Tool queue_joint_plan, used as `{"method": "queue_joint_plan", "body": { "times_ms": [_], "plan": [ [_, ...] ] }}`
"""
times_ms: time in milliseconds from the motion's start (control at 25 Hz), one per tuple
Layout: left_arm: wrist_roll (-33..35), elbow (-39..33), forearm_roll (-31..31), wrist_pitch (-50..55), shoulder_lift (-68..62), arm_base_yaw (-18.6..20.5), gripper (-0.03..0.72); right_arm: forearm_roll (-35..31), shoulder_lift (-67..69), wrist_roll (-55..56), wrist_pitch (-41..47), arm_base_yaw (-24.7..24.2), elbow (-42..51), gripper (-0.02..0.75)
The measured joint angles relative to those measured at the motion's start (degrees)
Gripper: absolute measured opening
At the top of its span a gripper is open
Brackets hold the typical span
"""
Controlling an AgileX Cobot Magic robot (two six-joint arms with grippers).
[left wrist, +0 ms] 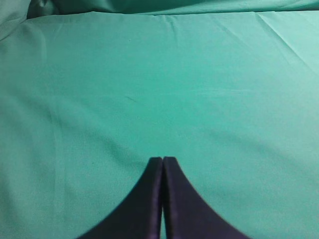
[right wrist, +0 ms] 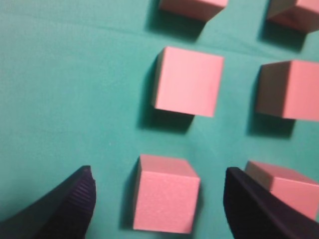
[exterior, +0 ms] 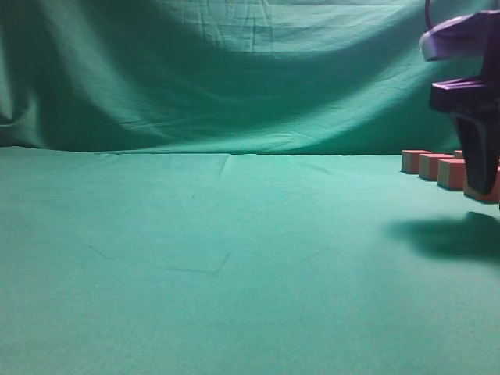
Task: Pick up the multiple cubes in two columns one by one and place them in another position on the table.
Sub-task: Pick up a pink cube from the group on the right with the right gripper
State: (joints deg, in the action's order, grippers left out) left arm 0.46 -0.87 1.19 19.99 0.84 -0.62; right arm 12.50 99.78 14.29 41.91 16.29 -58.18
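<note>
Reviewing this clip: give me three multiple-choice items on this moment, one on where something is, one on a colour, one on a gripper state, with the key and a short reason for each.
1. In the exterior view, where do the cubes sit on the table?
A. far right
B. centre
C. far left

2. What colour is the cloth on the table?
A. grey
B. green
C. white

3. How does the right gripper stand?
A. shut on a cube
B. shut and empty
C. open over the nearest cube

Key: 1 A, the row lies by the right edge, beside the right arm. 2 B, green shows in every view. 3 C, its fingers stand wide apart, flanking the cube; the left gripper is the shut one.
</note>
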Motion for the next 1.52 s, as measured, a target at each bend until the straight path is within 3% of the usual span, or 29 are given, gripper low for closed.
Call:
{"method": "queue_joint_plan", "body": {
  "times_ms": [480, 640, 680, 880, 1040, 1320, 1520],
  "plan": [
    [0.00, 0.00, 0.00, 0.00, 0.00, 0.00, 0.000, -0.10, 2.40, 0.00, -0.68, 0.00, 0.00, 0.495],
    [0.00, 0.00, 0.00, 0.00, 0.00, 0.00, 0.000, -0.10, 2.50, 0.00, -0.45, 0.00, 0.00, 0.275],
    [0.00, 0.00, 0.00, 0.00, 0.00, 0.00, 0.000, -0.10, 2.50, 0.00, -0.31, 0.00, -0.03, 0.253],
    [0.00, 0.00, 0.00, 0.00, 0.00, 0.00, 0.000, -1.57, 2.11, -1.50, 1.63, 0.24, -0.36, 0.260],
    [0.00, 0.00, 0.00, 0.00, 0.00, 0.00, 0.000, -5.86, -1.64, -8.31, 4.04, 3.37, -1.82, 0.260],
    [0.00, 0.00, 0.00, 0.00, 0.00, 0.00, 0.000, -8.31, -4.22, -16.96, 7.16, 11.54, -12.87, 0.260],
    [0.00, 0.00, 0.00, 0.00, 0.00, 0.00, 0.000, -8.97, 0.61, -21.53, 13.55, 13.10, -23.57, 0.260]
  ]
}}
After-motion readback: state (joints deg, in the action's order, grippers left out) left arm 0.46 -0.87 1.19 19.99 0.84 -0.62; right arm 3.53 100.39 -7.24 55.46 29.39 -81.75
